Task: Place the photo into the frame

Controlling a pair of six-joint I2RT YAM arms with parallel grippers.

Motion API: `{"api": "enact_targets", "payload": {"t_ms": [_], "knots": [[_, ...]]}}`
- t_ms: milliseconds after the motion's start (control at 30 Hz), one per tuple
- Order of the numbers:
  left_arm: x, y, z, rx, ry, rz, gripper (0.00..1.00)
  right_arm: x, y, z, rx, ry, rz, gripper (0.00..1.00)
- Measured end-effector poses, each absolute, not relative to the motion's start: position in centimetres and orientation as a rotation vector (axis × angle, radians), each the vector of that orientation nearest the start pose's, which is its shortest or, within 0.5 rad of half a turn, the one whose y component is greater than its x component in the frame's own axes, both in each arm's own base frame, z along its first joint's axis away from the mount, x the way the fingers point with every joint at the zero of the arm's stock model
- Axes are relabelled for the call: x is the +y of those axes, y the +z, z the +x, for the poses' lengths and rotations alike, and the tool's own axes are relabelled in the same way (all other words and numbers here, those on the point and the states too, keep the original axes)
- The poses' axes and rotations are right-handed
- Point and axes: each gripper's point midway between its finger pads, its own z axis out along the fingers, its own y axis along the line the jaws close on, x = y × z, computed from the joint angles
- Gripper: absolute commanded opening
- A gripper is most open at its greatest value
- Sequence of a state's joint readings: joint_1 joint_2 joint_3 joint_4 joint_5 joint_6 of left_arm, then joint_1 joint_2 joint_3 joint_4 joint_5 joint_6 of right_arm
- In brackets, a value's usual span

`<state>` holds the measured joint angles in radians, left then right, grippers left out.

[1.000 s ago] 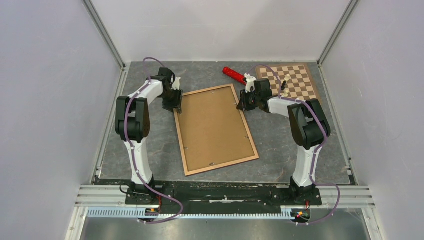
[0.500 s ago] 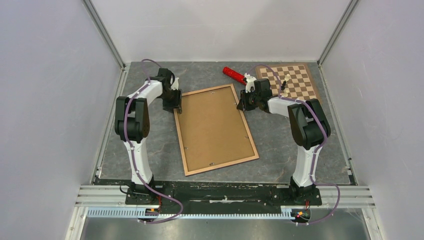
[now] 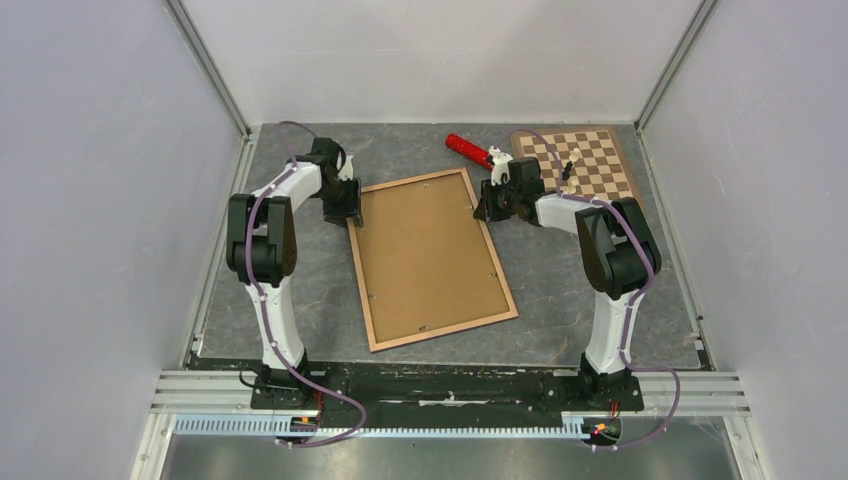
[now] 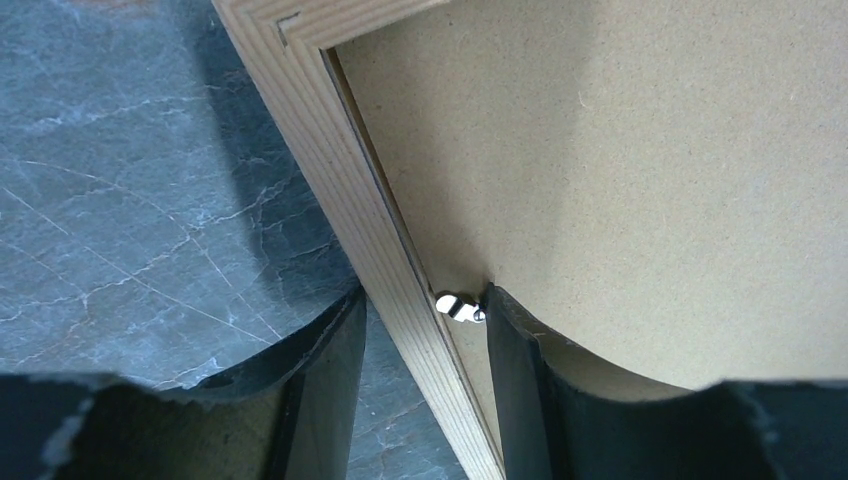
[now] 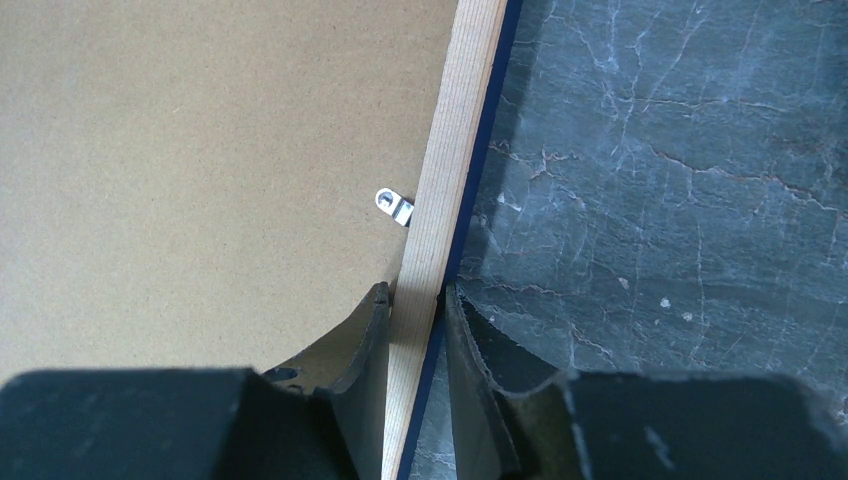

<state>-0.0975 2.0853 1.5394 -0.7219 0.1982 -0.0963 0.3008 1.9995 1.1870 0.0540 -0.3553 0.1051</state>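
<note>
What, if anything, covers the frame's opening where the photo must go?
The brown backing panel fills the frame, with a metal clip at the rail. What lies under the panel cannot be seen.

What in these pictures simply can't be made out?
- The photo: in no view; if inside the frame, the backing board covers it.
- Red cylinder: top view, too small to name, one end behind the right arm.
- Chess piece on the chessboard: top view, too small to name.
</note>
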Motion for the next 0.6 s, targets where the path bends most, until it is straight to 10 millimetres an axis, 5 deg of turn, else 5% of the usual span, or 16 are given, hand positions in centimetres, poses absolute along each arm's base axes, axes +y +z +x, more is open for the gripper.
{"api": "enact_targets", "payload": {"t_ms": [600], "knots": [[-7.27, 2.14, 41.85, 2.836, -0.314, -0.027, 0.57, 20.71, 2.38, 44.44, 2.307, 0.621, -0.413, 0.02]]}}
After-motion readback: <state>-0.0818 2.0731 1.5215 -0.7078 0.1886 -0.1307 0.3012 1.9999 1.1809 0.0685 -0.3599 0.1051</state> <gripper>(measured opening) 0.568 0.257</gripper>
